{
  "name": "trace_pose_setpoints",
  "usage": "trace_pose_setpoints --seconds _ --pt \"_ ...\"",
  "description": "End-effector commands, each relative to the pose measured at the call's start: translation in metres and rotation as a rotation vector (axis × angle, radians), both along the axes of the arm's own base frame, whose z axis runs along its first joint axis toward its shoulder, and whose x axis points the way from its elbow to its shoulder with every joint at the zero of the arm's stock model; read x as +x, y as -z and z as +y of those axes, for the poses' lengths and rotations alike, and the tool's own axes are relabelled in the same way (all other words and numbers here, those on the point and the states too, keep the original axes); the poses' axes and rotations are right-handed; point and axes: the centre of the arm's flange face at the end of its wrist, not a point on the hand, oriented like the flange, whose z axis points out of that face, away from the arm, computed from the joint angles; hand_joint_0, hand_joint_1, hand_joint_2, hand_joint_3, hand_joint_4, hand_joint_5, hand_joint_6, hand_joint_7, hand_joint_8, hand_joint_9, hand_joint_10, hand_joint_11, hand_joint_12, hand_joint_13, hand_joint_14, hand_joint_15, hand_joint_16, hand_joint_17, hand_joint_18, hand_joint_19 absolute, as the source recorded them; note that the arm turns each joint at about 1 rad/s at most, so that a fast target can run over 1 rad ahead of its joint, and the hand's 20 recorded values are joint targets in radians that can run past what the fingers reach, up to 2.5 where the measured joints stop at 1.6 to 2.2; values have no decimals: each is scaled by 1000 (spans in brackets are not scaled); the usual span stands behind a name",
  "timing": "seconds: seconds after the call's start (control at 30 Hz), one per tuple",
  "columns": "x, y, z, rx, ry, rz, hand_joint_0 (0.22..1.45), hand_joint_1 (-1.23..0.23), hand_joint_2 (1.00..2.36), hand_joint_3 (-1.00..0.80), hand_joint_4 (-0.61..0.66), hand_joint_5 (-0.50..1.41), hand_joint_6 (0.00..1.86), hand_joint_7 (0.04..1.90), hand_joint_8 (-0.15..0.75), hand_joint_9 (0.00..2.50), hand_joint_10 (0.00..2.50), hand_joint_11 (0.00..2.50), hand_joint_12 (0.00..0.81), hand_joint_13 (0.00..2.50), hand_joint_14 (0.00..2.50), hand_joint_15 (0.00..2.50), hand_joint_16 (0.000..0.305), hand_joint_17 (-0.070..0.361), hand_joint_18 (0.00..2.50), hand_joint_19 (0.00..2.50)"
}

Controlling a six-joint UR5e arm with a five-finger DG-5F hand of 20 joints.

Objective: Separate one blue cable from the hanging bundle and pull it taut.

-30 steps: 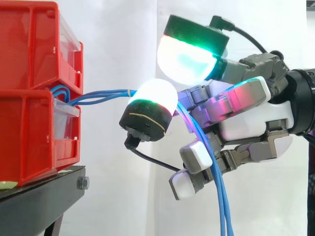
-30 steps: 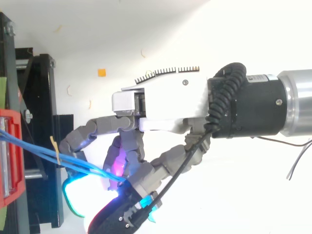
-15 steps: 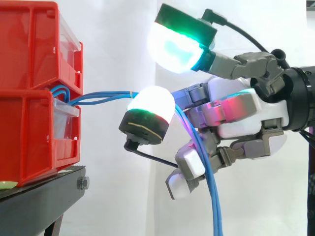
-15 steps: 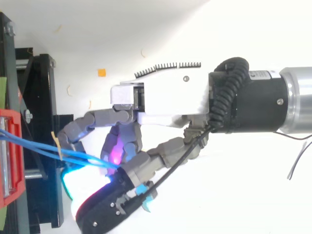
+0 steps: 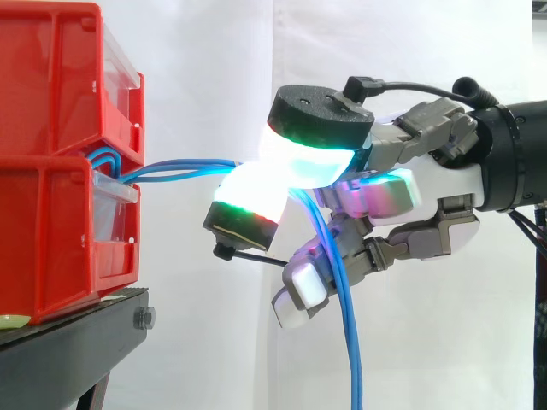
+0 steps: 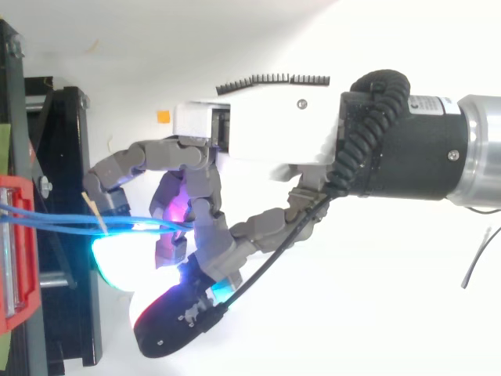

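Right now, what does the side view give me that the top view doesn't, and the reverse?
Side view adds: past the hand, the blue cables hang straight down, and two red bins stand stacked on the black stand. Top view adds: a pale tie round the cables just short of the fingers, and an orange square beyond the hand. Shared: the cables run roughly level from the bins to the hand, whose glowing pads appear closed on them.

From above: blue cables (image 6: 55, 221) run from the red bin (image 6: 16, 258) across the black stand (image 6: 74, 157) into the hand (image 6: 266, 133), fingers curled round them.
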Motion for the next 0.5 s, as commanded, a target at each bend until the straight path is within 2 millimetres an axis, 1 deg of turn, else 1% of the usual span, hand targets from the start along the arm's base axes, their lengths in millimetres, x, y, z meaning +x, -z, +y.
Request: trace_pose_setpoints --seconds 0.0,0.07,0.13,0.17,0.2,0.27,0.3,0.33,0.4,0.47 --pt "0 0 2 -1 -1 1 672 -838 1000 -500 178 124 502 1356 113 1859 13 313 233 1151 15 395 50 112 619 493" --pt "0 0 3 -2 -3 1 632 -757 1000 -500 156 131 502 1333 109 1874 12 275 225 1165 15 397 50 112 622 493" --pt "0 1 3 -2 -3 2 527 -615 1000 -500 120 136 502 1330 111 1895 10 240 228 1200 16 389 53 118 643 486" --pt "0 0 4 -5 -5 1 520 -602 1000 -500 122 136 502 1342 114 1896 12 229 232 1202 14 391 53 119 643 484" --pt "0 0 4 -5 -5 1 497 -557 1000 -500 118 137 503 1334 115 1898 9 211 236 1213 13 376 55 123 655 473" --pt "0 0 4 -7 -5 1 513 -554 1000 -500 103 137 502 1327 120 1897 9 213 235 1209 14 381 53 120 641 473" --pt "0 0 4 -7 -5 1 543 -569 1000 -500 99 137 502 1321 109 1889 10 225 226 1200 14 388 51 115 625 487" --pt "1 1 4 -7 -5 1 619 -626 1000 -500 82 137 502 1321 110 1881 10 241 219 1196 15 400 48 109 605 511" --pt "0 0 4 -7 -5 0 687 -699 1002 -481 85 137 502 1316 117 1887 10 242 225 1194 15 394 48 108 610 507" --pt "0 0 4 -7 -5 0 705 -722 1008 -416 79 137 503 1308 111 1890 11 256 224 1195 15 394 48 107 613 506"
